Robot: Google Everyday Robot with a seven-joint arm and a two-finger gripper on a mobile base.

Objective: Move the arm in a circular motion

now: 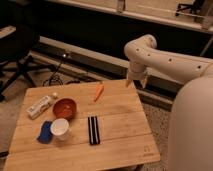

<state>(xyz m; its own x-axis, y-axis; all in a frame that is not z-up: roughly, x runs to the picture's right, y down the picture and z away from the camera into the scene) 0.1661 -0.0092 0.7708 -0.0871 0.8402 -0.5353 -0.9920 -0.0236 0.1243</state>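
Observation:
The cream-white arm (170, 62) comes in from the lower right, its thick near segment (192, 130) filling the right edge. It bends at a rounded elbow at upper right and turns down to a short pale gripper (136, 81). The gripper hangs above the far right corner of the wooden table (120, 112), right of the carrot. It holds nothing that I can see.
On the table lie an orange carrot (98, 91), a red-brown bowl (64, 107), a white cup (60, 128), a blue cloth (45, 132), a white bottle on its side (40, 106) and a black striped bar (93, 130). An office chair (17, 55) stands at left.

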